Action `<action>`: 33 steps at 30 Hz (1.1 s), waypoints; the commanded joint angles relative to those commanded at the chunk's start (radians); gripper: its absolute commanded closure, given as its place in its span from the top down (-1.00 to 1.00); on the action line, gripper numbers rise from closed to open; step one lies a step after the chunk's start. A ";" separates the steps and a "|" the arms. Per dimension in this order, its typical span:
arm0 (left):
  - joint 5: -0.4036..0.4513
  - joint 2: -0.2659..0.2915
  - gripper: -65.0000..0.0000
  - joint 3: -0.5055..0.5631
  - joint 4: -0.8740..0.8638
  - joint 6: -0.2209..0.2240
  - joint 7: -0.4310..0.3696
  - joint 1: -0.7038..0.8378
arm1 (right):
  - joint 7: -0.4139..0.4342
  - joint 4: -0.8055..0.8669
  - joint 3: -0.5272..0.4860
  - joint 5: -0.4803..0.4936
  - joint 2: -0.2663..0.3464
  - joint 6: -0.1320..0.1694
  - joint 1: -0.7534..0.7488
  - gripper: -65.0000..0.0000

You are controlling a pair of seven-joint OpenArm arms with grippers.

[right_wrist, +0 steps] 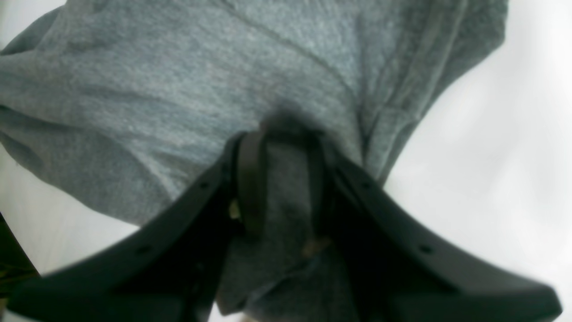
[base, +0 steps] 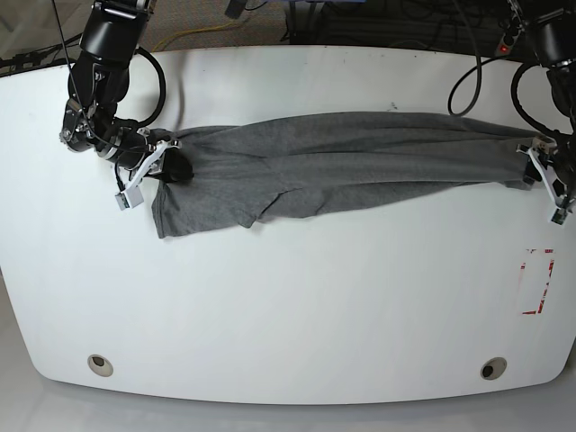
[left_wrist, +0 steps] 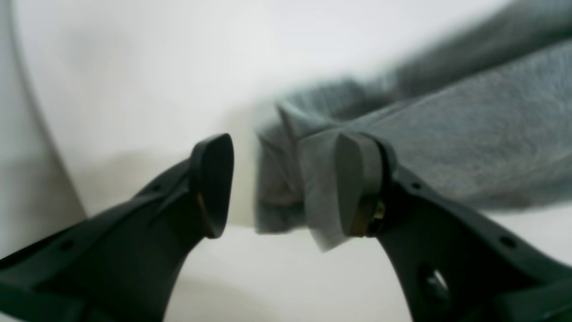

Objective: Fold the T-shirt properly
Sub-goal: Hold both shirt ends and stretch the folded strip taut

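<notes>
The T-shirt [base: 342,162] lies stretched in a long band across the white table [base: 288,306], running from nine o'clock to three o'clock. At nine, the right gripper [right_wrist: 279,179] is clamped on a bunched fold of cloth. At three, the left gripper [left_wrist: 286,183] stands parted, a hem corner draped against one pad [left_wrist: 353,183]; blur leaves actual grip uncertain.
</notes>
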 joint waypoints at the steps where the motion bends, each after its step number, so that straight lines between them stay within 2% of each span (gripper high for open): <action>1: -0.051 0.000 0.06 -0.026 0.009 0.000 0.029 -0.002 | 0.000 0.000 0.002 0.000 0.000 0.000 0.000 -0.49; 5: -0.195 -0.002 0.06 -0.041 0.020 0.000 0.103 -0.002 | 0.000 0.000 0.003 0.000 0.000 0.000 0.000 -0.49; 8: -0.201 0.006 0.06 -0.037 0.020 0.000 0.106 0.006 | 0.000 0.000 0.003 0.000 -0.002 0.000 0.000 -0.49; 10: -0.198 0.041 0.06 -0.031 0.014 0.000 0.103 0.008 | 0.000 -0.002 0.005 0.000 -0.002 0.000 0.000 -0.49; 17: -0.029 0.157 0.05 0.044 0.011 0.000 0.094 0.003 | 0.002 0.000 0.002 0.000 -0.002 0.000 -0.015 -0.49; 19: 0.008 0.169 0.05 0.075 0.011 0.000 0.068 0.006 | 0.003 -0.002 0.002 0.000 -0.002 0.000 -0.015 -0.49; 25: 0.160 0.169 0.04 0.164 -0.071 0.000 0.011 0.014 | 0.029 -0.006 0.005 -0.006 -0.002 0.000 -0.015 -0.49; 29: 0.206 0.146 0.04 0.166 -0.147 0.000 -0.057 0.017 | 0.041 -0.006 0.018 -0.008 0.020 0.000 -0.014 -0.49; 33: 0.206 0.132 0.04 0.166 -0.189 0.000 -0.078 0.020 | 0.038 -0.006 0.069 -0.008 0.041 0.000 -0.014 -0.49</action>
